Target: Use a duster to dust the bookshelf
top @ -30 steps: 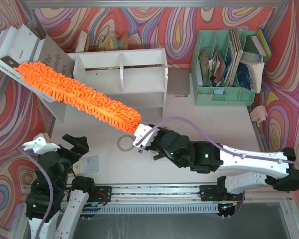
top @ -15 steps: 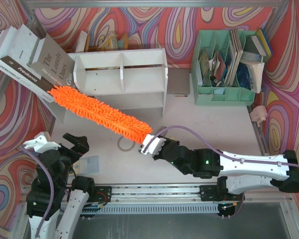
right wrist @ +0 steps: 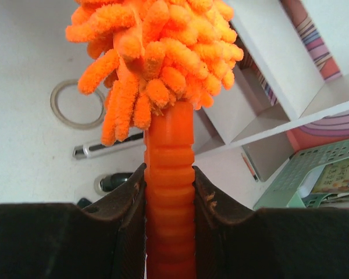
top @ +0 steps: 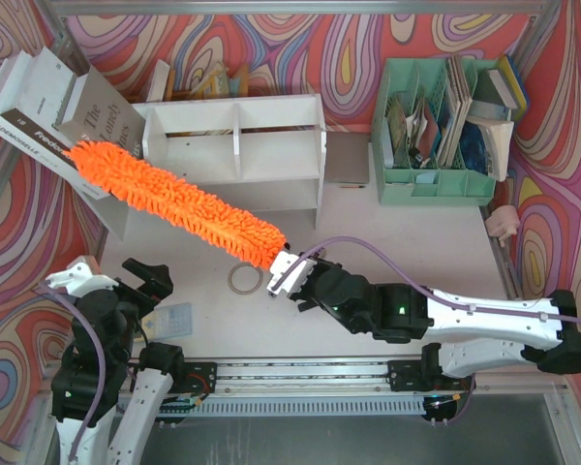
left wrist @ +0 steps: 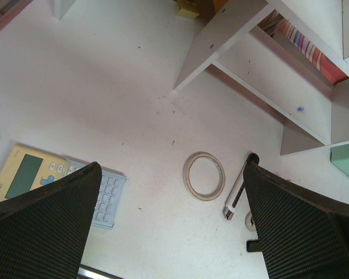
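The white bookshelf [top: 281,108] stands at the back middle of the table; it also shows in the left wrist view [left wrist: 291,75] and the right wrist view [right wrist: 279,64]. My right gripper [top: 283,273] is shut on the ribbed orange handle [right wrist: 169,145] of the fluffy orange duster [top: 174,199]. The duster slants from the gripper up and left across the shelf's lower left corner, its tip over the leaning books. Its strands fill the top of the right wrist view [right wrist: 157,52]. My left gripper [top: 145,281] is open and empty, high over the table [left wrist: 171,174].
A tape ring [top: 243,279] [left wrist: 204,175] and a white utility knife lie just left of the right gripper. A calculator [top: 169,318] lies by the left arm. Leaning books [top: 39,107] are at back left. A mint-green organizer [top: 436,184] stands at back right.
The duster slid toward the near right half a second ago, then back toward the far left, so its tip again reaches the books. The left arm has not moved.
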Controlling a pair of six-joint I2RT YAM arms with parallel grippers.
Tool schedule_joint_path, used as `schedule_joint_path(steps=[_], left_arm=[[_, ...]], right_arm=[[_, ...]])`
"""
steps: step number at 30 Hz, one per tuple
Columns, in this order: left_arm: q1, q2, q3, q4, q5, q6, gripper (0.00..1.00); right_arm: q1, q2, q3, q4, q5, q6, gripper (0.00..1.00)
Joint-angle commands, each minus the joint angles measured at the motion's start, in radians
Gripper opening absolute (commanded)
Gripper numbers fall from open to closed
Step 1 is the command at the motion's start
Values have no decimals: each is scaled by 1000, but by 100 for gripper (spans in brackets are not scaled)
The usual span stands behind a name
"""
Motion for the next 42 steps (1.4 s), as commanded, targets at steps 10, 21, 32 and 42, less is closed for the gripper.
schedule_joint_path(steps=[10, 21, 32, 42], left_arm=[[8, 16, 4, -2, -10, 0, 98], [8, 19, 3, 0, -7, 0, 98], [8, 24, 3, 0, -5, 1, 98], [8, 21, 3, 2, -6, 3, 98]], right_arm=[[0, -56, -58, 54, 53, 106, 0], [1, -58, -181, -17, 75, 256, 0], [-8, -21, -7, 51, 57, 94, 0], [-8, -24, 21, 75, 6, 77, 0]])
